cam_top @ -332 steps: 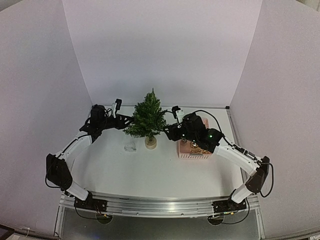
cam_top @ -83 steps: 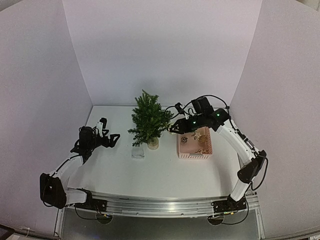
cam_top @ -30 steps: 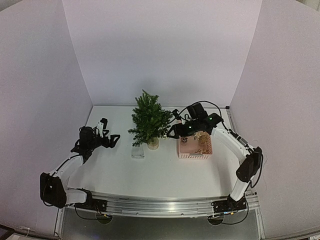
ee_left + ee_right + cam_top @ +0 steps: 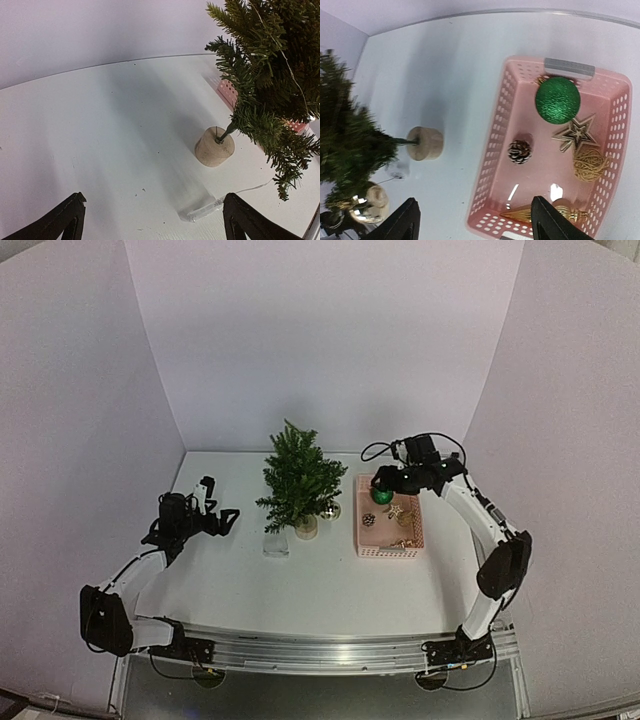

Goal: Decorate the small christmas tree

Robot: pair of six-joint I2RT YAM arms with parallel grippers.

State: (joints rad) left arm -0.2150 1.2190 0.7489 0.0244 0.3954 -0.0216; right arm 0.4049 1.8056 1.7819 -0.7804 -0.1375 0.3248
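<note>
**Inspector A:** Position of the small christmas tree [image 4: 300, 480]?

**Inspector B:** It stands upright on its tan base [image 4: 306, 527], mid-table, just left of the pink basket [image 4: 388, 553]. One gold bauble [image 4: 367, 205] hangs from a low branch on the right side.

**A:** The pincers?

**B:** The left gripper [image 4: 154, 197] sits low at the left, well apart from the tree. Its jaws are spread wide and nothing is between them. The right gripper [image 4: 475, 200] hovers above the basket, equally wide and empty. In my judgement the right is placed to choose the next ornament. The left is held clear, facing the tree, perhaps to steady it.

**A:** What do the wrist views add?

**B:** The right wrist view lists the stock: a green glitter ball [image 4: 557, 100] at the far end, a star [image 4: 576, 132], a pine cone [image 4: 519, 151], a twine ball [image 4: 590, 162] and a gold drop [image 4: 540, 214] nearest. From overhead only the green ball reads plainly. The left wrist view shows a clear little case [image 4: 200, 212] with a thin wire, lying near the base. Overhead it is a vague patch. Only the overhead view shows both arms together.
</note>
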